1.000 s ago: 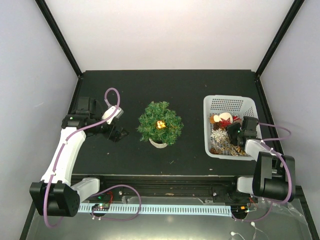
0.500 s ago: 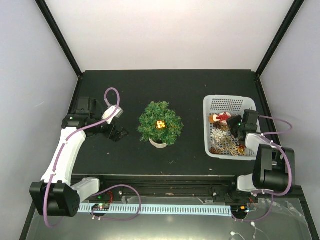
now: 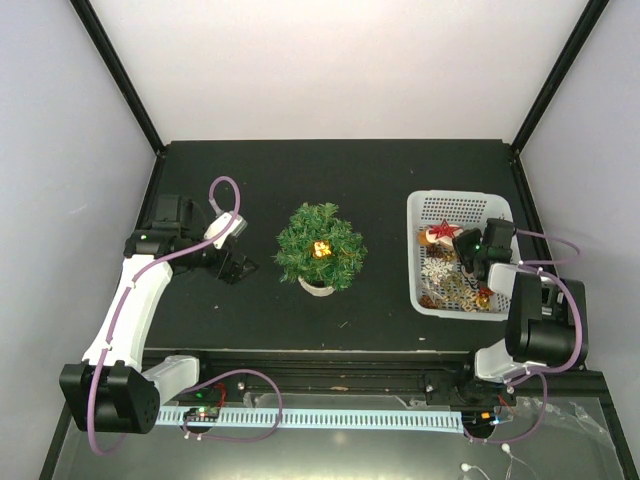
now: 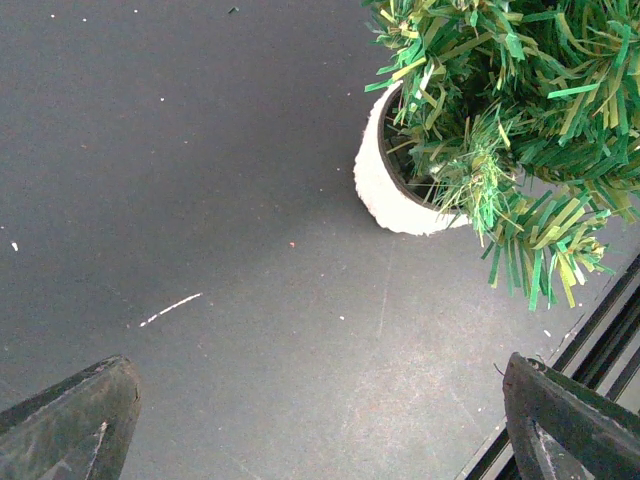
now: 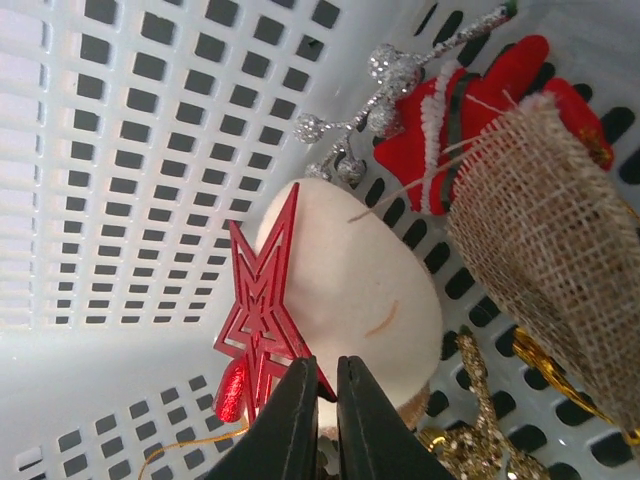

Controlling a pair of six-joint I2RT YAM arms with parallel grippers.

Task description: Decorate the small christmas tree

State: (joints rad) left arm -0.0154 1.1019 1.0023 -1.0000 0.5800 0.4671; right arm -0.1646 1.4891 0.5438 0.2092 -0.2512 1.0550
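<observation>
Since a second ago, the right gripper [image 3: 466,243] has slid toward the far end of the white basket [image 3: 460,196]. Its arm is now bent in close over the basket. The left arm looks the same as before.

From the right wrist, the right gripper [image 5: 320,400] has its two fingers almost pressed together. Only a thin crack shows between them. The bottom tip of a flat red star [image 5: 262,320] sits in that crack, so the fingers look like they are pinching it. The star leans on a round cream ball [image 5: 365,290]. Behind them lie a silver glitter twig [image 5: 380,90], a red fuzzy piece [image 5: 450,130] and a rough brown cloth piece [image 5: 545,240]. Some gold glitter bits [image 5: 480,440] are at the bottom. All of these are inside the basket, by its holey wall [image 5: 120,150].

The left gripper [image 3: 235,268] is just left of the small christmas tree [image 3: 320,245]. In its own camera, the left gripper [image 4: 320,430] has its fingers spread far apart, one in each bottom corner, and it holds nothing.

The small christmas tree [image 4: 500,120] stands up in its round white pot [image 4: 385,190] in the middle of the black table [image 3: 380,180], between the two arms. A little gold thing [image 3: 320,249] glows among the needles near the top. The tree is well apart from the basket.
</observation>
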